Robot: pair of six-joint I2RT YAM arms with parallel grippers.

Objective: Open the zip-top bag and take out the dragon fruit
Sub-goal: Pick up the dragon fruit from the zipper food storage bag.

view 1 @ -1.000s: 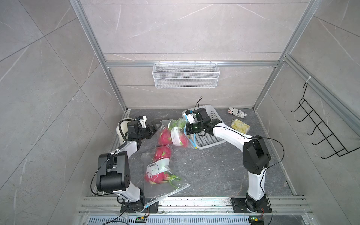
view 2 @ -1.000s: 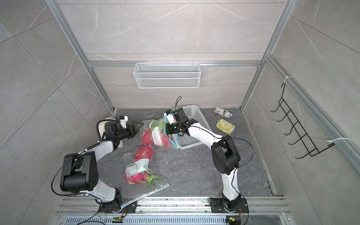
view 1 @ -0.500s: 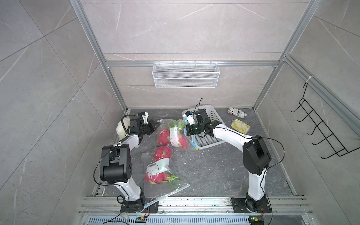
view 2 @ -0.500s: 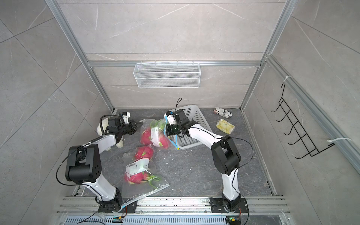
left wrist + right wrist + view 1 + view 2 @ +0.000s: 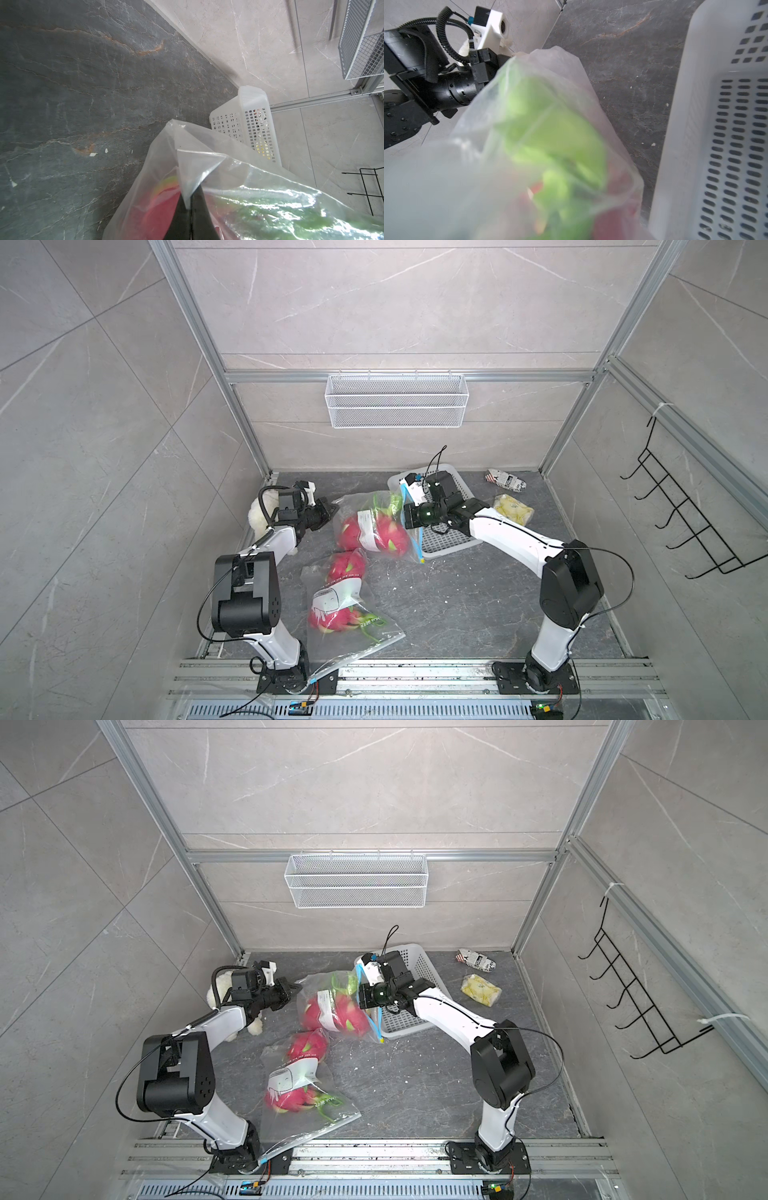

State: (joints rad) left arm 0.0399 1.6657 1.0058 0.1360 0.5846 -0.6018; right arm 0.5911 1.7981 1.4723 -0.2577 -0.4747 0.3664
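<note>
Two dragon fruit [image 5: 390, 536] are inside the zip-top bag [image 5: 363, 506] strung between the arms at the back of the dark stone floor [image 5: 436, 593], so honestly it's not done yet. Left gripper [image 5: 331, 510] is clenched on a corner of the film. The left wrist view shows its black fingers [image 5: 199, 209] pinched tight on a fold of plastic. Right gripper [image 5: 402, 516] is clamped too, but I can't tell what it has hold of. Its tips are hidden by the bag, and all I have to go by is how the strip drapes over it. The seal is already parted. My read: fishing the fruit out is what's left.

Nearer the front a second clear bag [image 5: 376, 635] lies flat with another fruit [image 5: 328, 620] in it, plus one more [image 5: 347, 566] at its far end — inside or out, can't say.

Texture-wise, the film is thin, crinkly and glossy — slippery, I'd guess. The fruit are plump magenta ovals with lime-green spiky leaves, and a white label [image 5: 368, 526] lies over them. A perforated white plastic basket [image 5: 446, 547] sits just beside the bag.
</note>
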